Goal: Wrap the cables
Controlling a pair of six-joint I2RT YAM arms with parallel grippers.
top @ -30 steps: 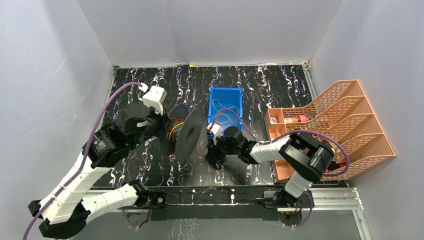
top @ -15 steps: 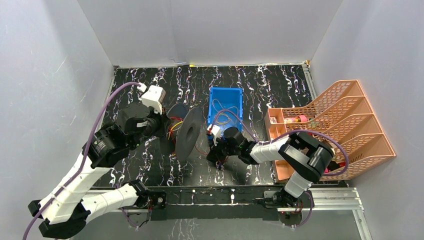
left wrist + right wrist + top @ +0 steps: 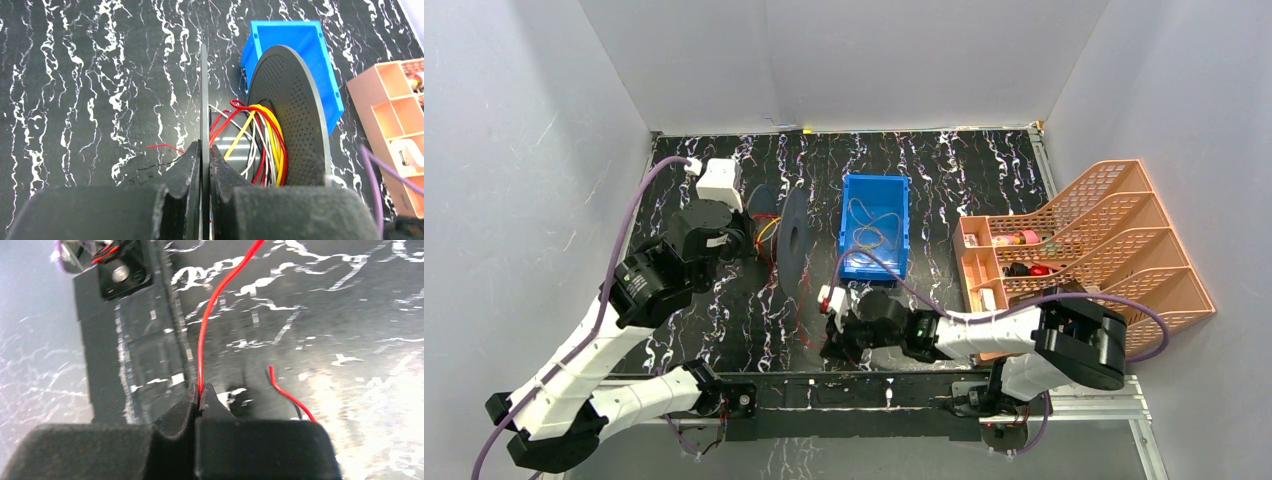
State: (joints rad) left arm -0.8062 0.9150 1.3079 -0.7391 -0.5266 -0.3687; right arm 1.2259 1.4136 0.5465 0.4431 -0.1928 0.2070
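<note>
A grey two-disc spool [image 3: 794,245] stands on edge left of centre. My left gripper [image 3: 204,147] is shut on its thin near flange [image 3: 204,90]. The perforated far disc [image 3: 292,125] is beyond it. Red, yellow and white cables [image 3: 260,135] are wound on the hub. My right gripper [image 3: 200,390] is shut on a red cable [image 3: 210,315] that runs up and away from the fingers. In the top view this gripper [image 3: 829,345] is low near the table's front edge, and the red cable [image 3: 802,310] leads back to the spool.
A blue bin [image 3: 902,200] behind the right gripper holds loose pale tan cables [image 3: 871,235]. An orange file rack [image 3: 1124,250] stands at the right. A loose red end [image 3: 290,395] lies beside the right fingers. The front rail [image 3: 874,385] is just below the right gripper.
My right gripper has moved from beside the spool toward the table's front edge, drawing the red cable out. My left gripper has turned the spool slightly and shifted it back.
</note>
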